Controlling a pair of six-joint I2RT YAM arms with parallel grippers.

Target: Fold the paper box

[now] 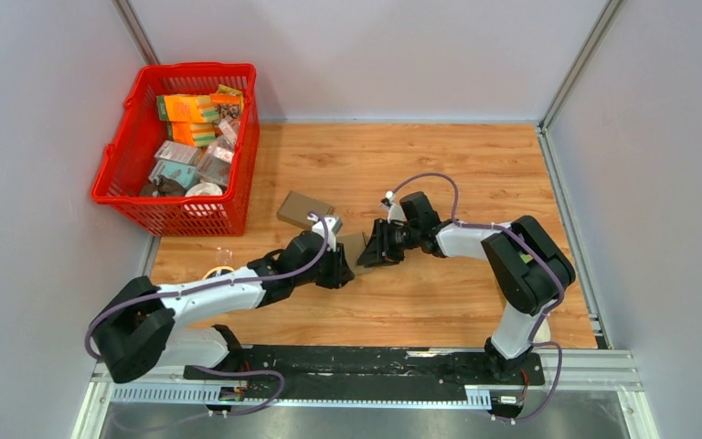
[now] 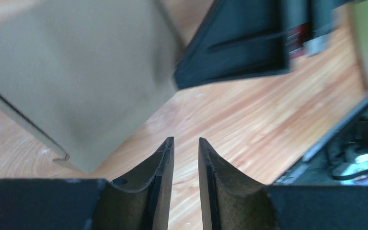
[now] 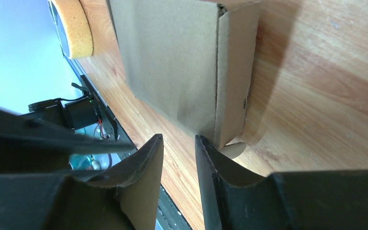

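Observation:
The paper box (image 1: 355,249) is a small brown cardboard box standing on the wooden table between my two grippers. In the left wrist view the box (image 2: 76,72) fills the upper left, ahead and to the left of my left gripper (image 2: 186,140). That gripper (image 1: 340,268) has a narrow gap between its fingers and nothing in it. In the right wrist view the box (image 3: 182,62) stands just beyond my right gripper (image 3: 178,136), with a small flap at its lower corner beside the right fingertip. My right gripper (image 1: 375,251) is also slightly open and holds nothing.
A second brown cardboard box (image 1: 304,208) lies behind the left gripper. A red basket (image 1: 123,174) with several packets stands at the back left. A yellow roll (image 1: 219,272) lies near the left arm. Grey walls enclose the table.

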